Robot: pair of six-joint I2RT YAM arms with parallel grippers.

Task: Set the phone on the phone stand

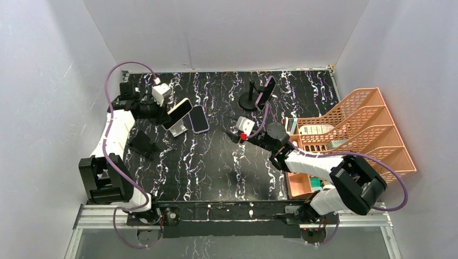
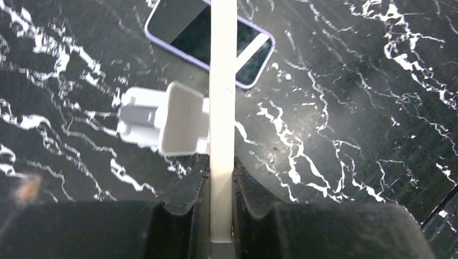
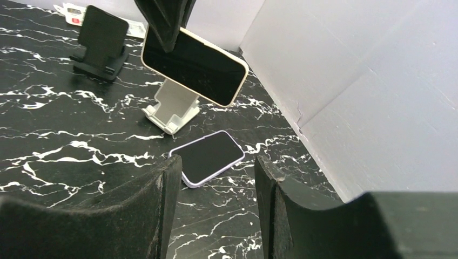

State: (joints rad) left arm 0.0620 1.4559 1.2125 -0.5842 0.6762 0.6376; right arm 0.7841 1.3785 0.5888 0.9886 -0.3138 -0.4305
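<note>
My left gripper (image 2: 221, 174) is shut on the upper edge of a cream-edged phone (image 2: 222, 97), seen edge-on. It holds the phone tilted just over a white phone stand (image 2: 162, 120). In the top view the gripper (image 1: 163, 114) and phone (image 1: 179, 111) are at the table's left rear, above the stand (image 1: 181, 129). In the right wrist view the phone (image 3: 194, 66) sits against the top of the stand (image 3: 174, 110); whether it rests there I cannot tell. My right gripper (image 3: 216, 167) is open and empty, mid-table (image 1: 231, 136).
A purple-edged phone (image 1: 199, 118) lies flat beside the white stand; it also shows in the left wrist view (image 2: 210, 40) and the right wrist view (image 3: 208, 156). A black stand (image 1: 141, 143) sits left. A round-based stand holding a dark phone (image 1: 259, 93) is at the rear. An orange file rack (image 1: 356, 121) stands right.
</note>
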